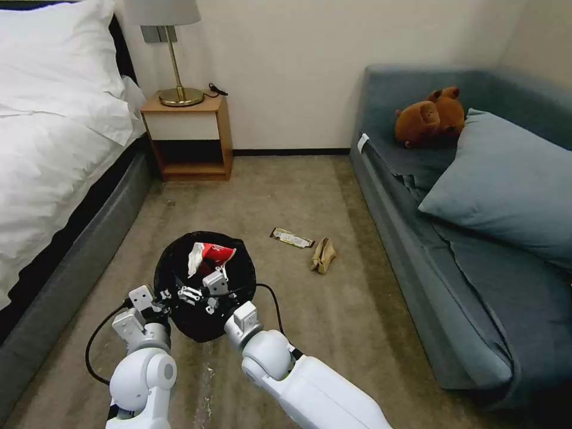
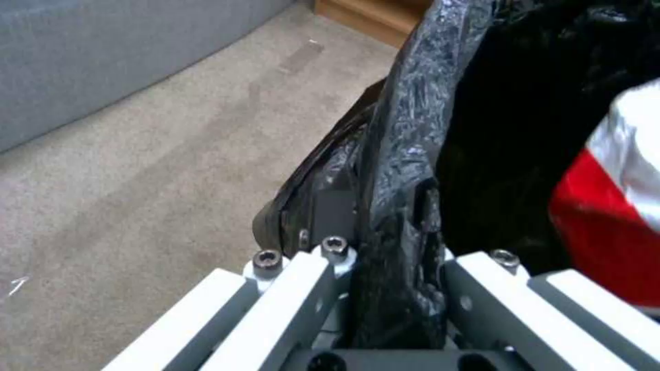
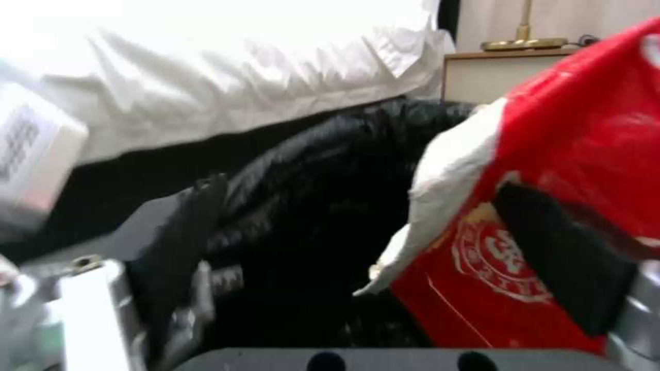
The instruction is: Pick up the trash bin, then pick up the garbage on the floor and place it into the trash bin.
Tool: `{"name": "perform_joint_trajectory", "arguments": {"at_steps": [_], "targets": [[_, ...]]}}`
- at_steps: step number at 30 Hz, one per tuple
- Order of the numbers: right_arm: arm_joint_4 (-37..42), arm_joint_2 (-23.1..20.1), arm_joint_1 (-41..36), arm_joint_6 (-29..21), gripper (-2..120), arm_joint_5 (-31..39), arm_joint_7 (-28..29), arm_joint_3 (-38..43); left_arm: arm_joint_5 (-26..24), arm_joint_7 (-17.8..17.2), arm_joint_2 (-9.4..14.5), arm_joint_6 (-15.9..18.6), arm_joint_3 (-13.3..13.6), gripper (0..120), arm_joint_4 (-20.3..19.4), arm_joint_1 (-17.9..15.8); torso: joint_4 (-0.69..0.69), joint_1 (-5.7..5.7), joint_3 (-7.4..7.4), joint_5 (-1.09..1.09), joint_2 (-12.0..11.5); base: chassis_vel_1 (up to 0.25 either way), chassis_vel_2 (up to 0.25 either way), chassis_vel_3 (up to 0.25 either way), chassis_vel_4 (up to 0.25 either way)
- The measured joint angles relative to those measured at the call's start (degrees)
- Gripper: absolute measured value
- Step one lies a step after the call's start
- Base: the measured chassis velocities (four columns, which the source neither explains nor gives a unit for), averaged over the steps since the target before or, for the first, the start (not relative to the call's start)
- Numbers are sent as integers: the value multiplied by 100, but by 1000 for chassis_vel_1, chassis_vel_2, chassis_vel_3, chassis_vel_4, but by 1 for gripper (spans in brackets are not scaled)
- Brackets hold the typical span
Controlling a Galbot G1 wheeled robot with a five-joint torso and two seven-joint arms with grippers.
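Claws are seen at the bin, which is held up over the carpet in front of the robot. The left claw is clenched on the bin's left rim, the crinkled black bag being pinched between its white fingers; in the head view the left claw sits at that rim. The right claw is reached over the bin's mouth, where it is opening wide: the red-and-white packet is being let go, with one dark pad over the packet's red face. A round white emblem is printed on the packet; its lettering cannot be read. The packet is just above the bag's opening, partly inside the rim.

Farther out on the carpet, a yellow-black wrapper is laid flat, with pale print that is too small to read. Just beside it, a crumpled tan paper is found. Both lie between the bin and the sofa.
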Motion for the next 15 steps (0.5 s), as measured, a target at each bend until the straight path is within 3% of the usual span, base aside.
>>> {"name": "perform_joint_trajectory", "arguments": {"at_steps": [1, 3, 5, 6, 8, 10, 12, 13, 15], "targets": [[12, -128, 110, -69, 99, 15, -2, -119, 1, 0, -2, -1, -5, 2, -7, 8, 0, 0, 0, 0, 0, 0, 0, 0, 0], [131, -369, 370, -346, 99, 171, -5, -318, 2, -1, 8, 0, -21, 2, -26, 30, -1, 0, 0, 0, 0, 0, 0, 0, 0], [430, -765, 958, -1087, 100, 795, 89, -783, 0, -2, 20, 0, -53, 2, -55, 47, 0, 0, 0, 0, 0, 0, 0, 0, 0], [430, -765, 958, -1087, 100, 795, 89, -783, 0, -2, 20, 0, -53, 2, -55, 47, 0, 0, 0, 0, 0, 0, 0, 0, 0], [619, -952, 1458, -1694, 100, 1263, 280, -1169, -1, -3, 15, -1, -55, 2, -70, 55, 0, 0, 0, 1, 0, 0, 0, 0, 0], [657, -979, 1557, -1843, 100, 1333, 303, -1236, -1, -2, 12, -1, -56, 2, -71, 55, 0, 0, 0, 0, 0, 0, 0, 0, 0], [861, -1033, 1986, -2625, 100, 1542, 449, -1516, 12, -4, 7, 0, -55, 2, -69, 37, 0, 0, 0, 1, 0, 0, 0, 0, 0], [861, -1033, 1986, -2625, 100, 1542, 449, -1516, 12, -4, 7, 0, -55, 2, -69, 37, 0, 0, 0, 1, 0, 0, 0, 0, 0], [1003, -1050, 2304, -3177, 100, 1728, 505, -1748, 74, -4, 7, 0, -49, 2, -36, 7, 0, 0, 0, 0, 0, 0, 0, 0, 0]]}}
